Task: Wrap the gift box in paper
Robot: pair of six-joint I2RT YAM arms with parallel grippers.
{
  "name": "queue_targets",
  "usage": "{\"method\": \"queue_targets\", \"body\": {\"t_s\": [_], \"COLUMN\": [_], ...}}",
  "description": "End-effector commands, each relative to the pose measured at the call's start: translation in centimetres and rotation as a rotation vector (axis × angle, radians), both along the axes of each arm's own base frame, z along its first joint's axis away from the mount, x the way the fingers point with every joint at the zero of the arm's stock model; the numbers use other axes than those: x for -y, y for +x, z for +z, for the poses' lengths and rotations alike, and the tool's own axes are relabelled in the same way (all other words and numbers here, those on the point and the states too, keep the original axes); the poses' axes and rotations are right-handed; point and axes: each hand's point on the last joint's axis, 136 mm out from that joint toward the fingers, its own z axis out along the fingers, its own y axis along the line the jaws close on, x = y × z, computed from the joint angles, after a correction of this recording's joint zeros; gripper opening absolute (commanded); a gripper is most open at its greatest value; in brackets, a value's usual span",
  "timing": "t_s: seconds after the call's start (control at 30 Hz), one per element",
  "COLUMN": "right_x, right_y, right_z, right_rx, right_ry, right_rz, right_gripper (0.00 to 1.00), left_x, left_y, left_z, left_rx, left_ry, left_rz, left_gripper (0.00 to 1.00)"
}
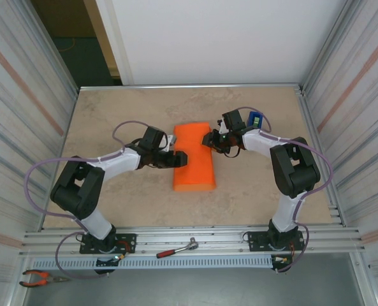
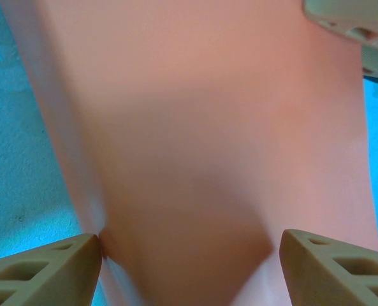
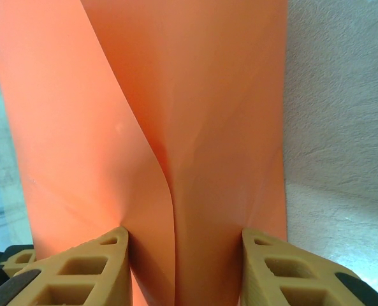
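Note:
The orange paper (image 1: 192,156) lies folded into a long bundle in the middle of the table, and the gift box is hidden under it. My left gripper (image 1: 179,158) is at the bundle's left side. Its jaws (image 2: 190,245) stand wide around a bulge of the paper (image 2: 195,159); the left finger (image 2: 61,268) touches it and the right finger (image 2: 329,268) stands just off it. My right gripper (image 1: 209,139) is at the bundle's far right corner. Its fingers (image 3: 87,268) press from both sides on an upright fold of the paper (image 3: 176,127).
A blue tape dispenser (image 1: 255,119) stands behind the right wrist. A red-handled ratchet (image 1: 176,248) lies on the front rail and red pliers (image 1: 39,277) at the near left. Ribbed metal walls (image 1: 23,95) close in both sides of the beige table (image 1: 112,115).

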Motion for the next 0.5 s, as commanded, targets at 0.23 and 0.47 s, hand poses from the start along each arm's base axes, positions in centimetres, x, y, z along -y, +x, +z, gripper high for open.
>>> {"method": "queue_targets", "body": {"t_s": [0.23,0.47], "right_x": [0.7,0.6], "right_y": [-1.6,-1.7], "right_z": [-3.2,-3.2], "right_rx": [-0.115,-0.115], "right_ry": [-0.058,-0.059], "right_rz": [-0.024,-0.021], "right_gripper": [0.32,0.32], "left_x": [-0.2,-1.1], "left_y": [0.7,3.6], "left_z": [-1.0,2.5], "left_rx": [0.008,0.058], "left_ry": [0.025,-0.064], "left_rz": [0.03,0.061], "left_gripper": [0.74,0.76]}}
